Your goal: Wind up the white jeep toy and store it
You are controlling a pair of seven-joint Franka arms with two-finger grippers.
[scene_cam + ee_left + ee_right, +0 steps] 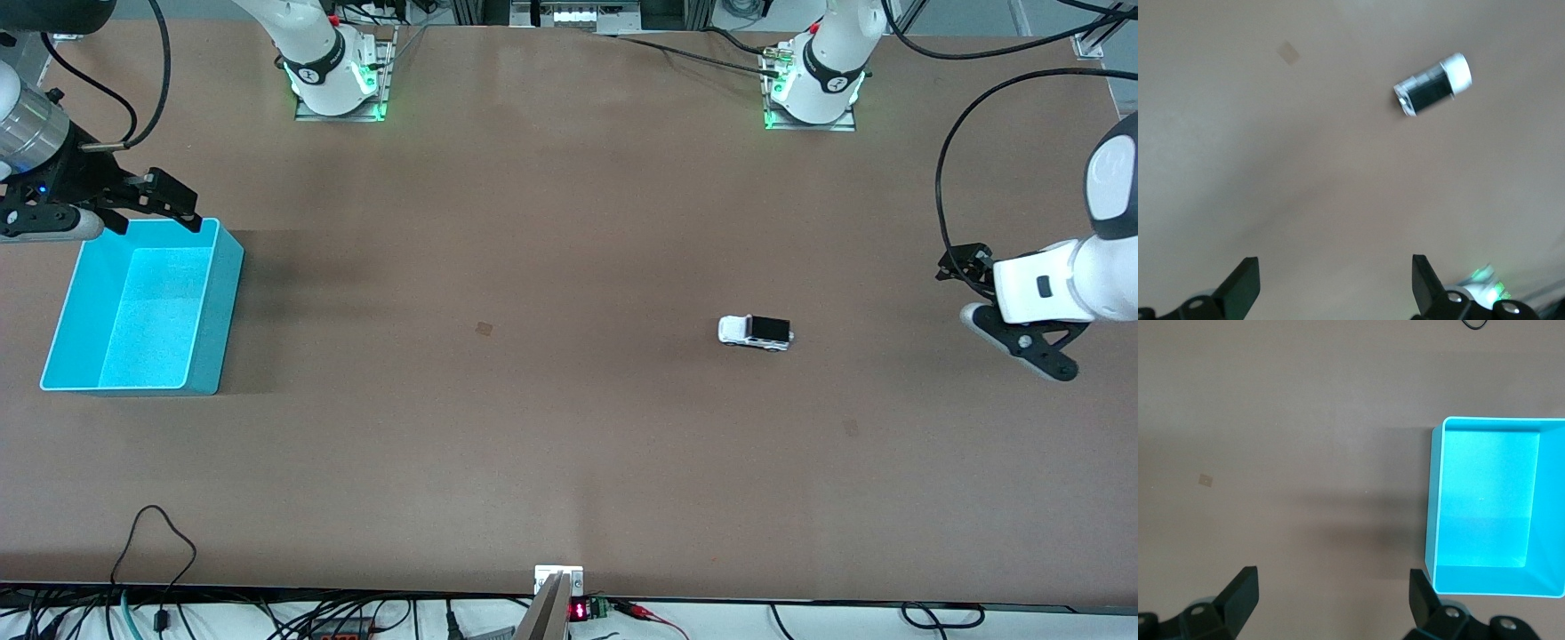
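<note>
The white jeep toy (755, 332) with its black roof panel stands on the brown table toward the left arm's end; the left wrist view shows the toy (1431, 85) well clear of the fingers. My left gripper (1003, 318) hangs open and empty over bare table beside the toy, nearer the table's end, and the left wrist view shows the same gripper (1336, 280) with wide jaws. My right gripper (102, 218) is open and empty over the edge of a turquoise bin (213, 267), and the right wrist view shows that gripper (1333, 593) beside the bin (1435, 507).
The turquoise bin holds nothing and sits at the right arm's end of the table. A small square mark (484, 328) lies mid-table. Both arm bases (338, 80) stand along the edge farthest from the front camera. Cables (160, 551) lie at the edge nearest it.
</note>
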